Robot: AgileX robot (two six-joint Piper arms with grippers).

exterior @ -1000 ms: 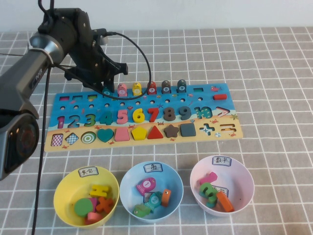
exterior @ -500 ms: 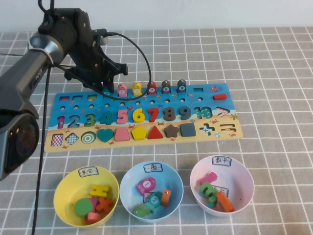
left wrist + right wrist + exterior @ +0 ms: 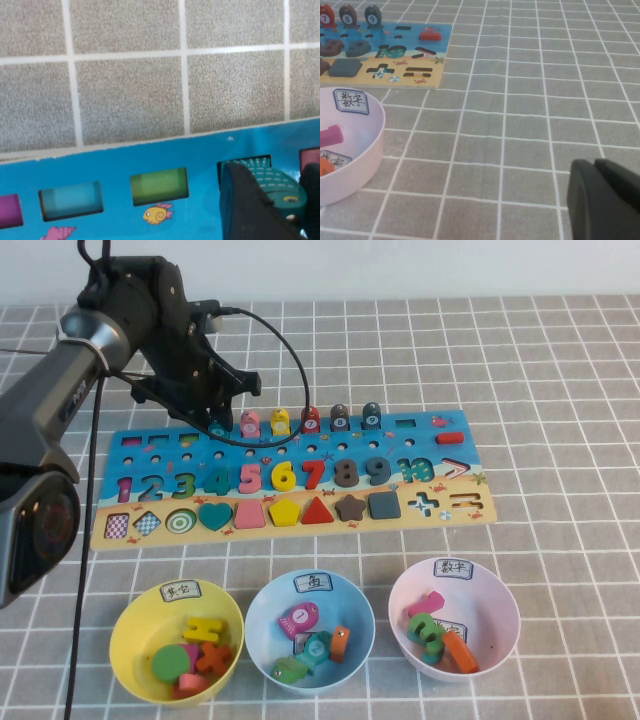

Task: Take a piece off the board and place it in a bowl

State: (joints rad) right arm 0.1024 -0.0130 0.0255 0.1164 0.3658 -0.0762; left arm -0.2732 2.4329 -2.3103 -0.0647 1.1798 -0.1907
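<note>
The teal piece (image 3: pixel 218 426) stands in its slot at the left end of the row of upright pieces on the board's (image 3: pixel 432 446) far edge. My left gripper (image 3: pixel 218 420) is down over it. In the left wrist view the gripper (image 3: pixel 287 200) has a black finger (image 3: pixel 245 205) pressed on each side of the teal piece (image 3: pixel 275 179), which still sits in the board (image 3: pixel 100 162). The light blue bowl (image 3: pixel 364 628) stands in the middle at the near side, holding several pieces. My right gripper (image 3: pixel 597 166) is shut and empty, low over bare table, out of the high view.
A yellow bowl (image 3: pixel 126 624) stands left of the blue one and a pink bowl (image 3: pixel 507 606) right of it, both holding pieces. Pink (image 3: pixel 250 422), yellow (image 3: pixel 280 421), red (image 3: pixel 310 419) and darker upright pieces stand beside the teal one. A black cable (image 3: pixel 290 350) loops above the board.
</note>
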